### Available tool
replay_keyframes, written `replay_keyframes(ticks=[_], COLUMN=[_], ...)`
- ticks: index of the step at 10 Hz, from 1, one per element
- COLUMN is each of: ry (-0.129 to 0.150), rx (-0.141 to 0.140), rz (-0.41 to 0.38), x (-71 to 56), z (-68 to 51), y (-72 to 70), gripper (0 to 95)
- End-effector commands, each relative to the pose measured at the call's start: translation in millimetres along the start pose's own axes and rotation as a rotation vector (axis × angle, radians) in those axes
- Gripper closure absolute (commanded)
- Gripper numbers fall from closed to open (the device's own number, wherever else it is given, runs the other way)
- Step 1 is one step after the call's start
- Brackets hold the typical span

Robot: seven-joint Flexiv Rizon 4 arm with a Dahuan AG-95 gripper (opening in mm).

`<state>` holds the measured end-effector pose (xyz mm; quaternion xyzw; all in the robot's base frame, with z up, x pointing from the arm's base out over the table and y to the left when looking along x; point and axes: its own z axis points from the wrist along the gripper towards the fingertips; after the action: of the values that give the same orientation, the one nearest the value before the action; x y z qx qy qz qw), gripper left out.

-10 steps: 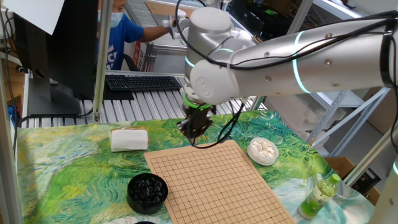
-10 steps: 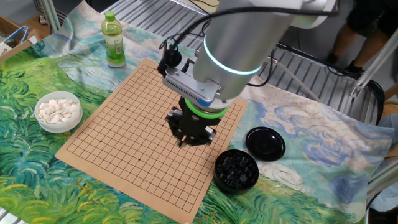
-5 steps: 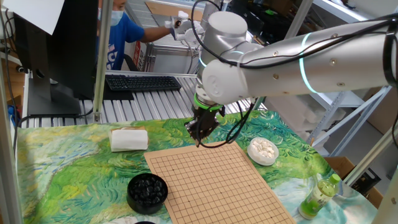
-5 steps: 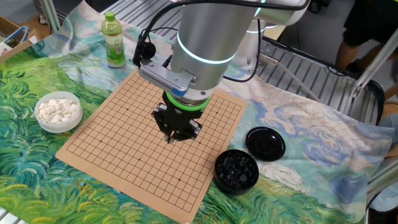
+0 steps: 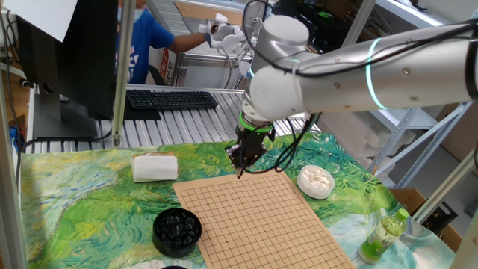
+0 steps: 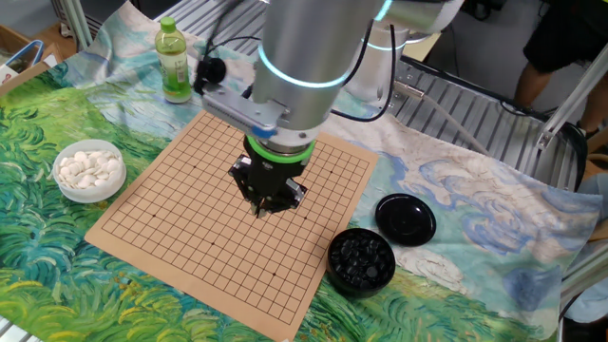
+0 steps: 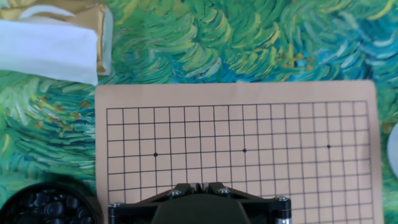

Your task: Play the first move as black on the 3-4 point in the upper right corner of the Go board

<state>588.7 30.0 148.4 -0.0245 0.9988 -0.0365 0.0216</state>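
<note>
The wooden Go board [image 5: 254, 217] [image 6: 190, 190] [image 7: 249, 124] lies on the green patterned cloth, and no stone shows on its grid. My gripper [image 5: 240, 173] [image 6: 260, 211] [image 7: 200, 185] hangs above the board with its fingertips pointing down and pressed together. I cannot see the black stone between the tips; they hide whatever is there. In the hand view the right star point [image 7: 328, 146] and the crossings around it, where the 3-4 point lies, are bare. A black bowl [image 5: 177, 228] [image 6: 361, 258] [image 7: 46, 205] of black stones stands beside the board.
A white bowl of white stones [image 5: 315, 180] [image 6: 88, 169] stands off the board's other side. The black lid [image 6: 406, 217] lies by the black bowl. A green bottle [image 5: 385, 233] [image 6: 172, 60] and a white folded cloth [image 5: 154, 167] [image 7: 50, 40] stand off two corners.
The arm has shifted the gripper slightly above the board, away from the black bowl, rightward in one fixed view and leftward in the other. The jaws have stayed shut.
</note>
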Motion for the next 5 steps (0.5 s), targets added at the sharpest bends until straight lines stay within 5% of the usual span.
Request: replay_keyframes(ticks=[1,5], ry=[0.027,0.045], rx=[-0.006,0.007], rz=[0.018,0.04], x=[2.4,2.2], z=[-0.2,0.0], y=[-0.7,-0.5], gripper=[95.0,95.0])
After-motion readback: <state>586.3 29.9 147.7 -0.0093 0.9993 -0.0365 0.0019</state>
